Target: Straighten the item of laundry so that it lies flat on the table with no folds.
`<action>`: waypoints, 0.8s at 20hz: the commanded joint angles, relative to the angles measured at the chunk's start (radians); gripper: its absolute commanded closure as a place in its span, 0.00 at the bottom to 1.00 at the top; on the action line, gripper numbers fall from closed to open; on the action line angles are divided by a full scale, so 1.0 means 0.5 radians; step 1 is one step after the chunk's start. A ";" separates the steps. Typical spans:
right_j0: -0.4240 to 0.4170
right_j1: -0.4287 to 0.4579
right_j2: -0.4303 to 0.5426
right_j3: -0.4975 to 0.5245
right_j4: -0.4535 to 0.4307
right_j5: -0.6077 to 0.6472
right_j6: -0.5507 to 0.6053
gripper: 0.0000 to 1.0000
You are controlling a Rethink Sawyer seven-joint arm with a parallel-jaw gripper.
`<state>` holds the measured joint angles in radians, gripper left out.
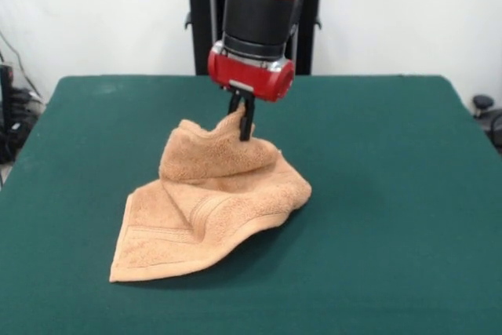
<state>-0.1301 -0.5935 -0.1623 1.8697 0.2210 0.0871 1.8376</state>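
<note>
One tan towel (205, 213), one green table (392, 217), one red and black arm (259, 21), one hand (242, 119). Towel crumpled just left of the table's middle, near corner flat and pointing toward 7 o'clock, woven band stripe showing across the lower half, far part humped into a raised fold with a peak drawn upward. Arm descending straight down from 12 o'clock, wrist vertical. Hand at the towel's 12 o'clock edge, dark fingers closed narrowly, pinching the raised peak of cloth. Bulk of towel hanging and spreading from the hand toward 7 o'clock.
</note>
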 commanded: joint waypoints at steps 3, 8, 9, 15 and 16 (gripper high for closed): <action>0.057 0.235 0.214 -0.261 -0.029 0.114 0.187 1.00; 0.134 0.390 0.203 -0.401 0.052 0.021 0.283 1.00; 0.159 0.407 0.181 -0.424 0.068 0.028 0.300 1.00; 0.344 0.398 0.046 -0.448 0.199 0.124 0.467 1.00; 0.390 0.383 0.019 -0.440 0.234 0.153 0.506 1.00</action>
<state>-0.0196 -0.4335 -0.1797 1.6887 0.2593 0.0867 1.8376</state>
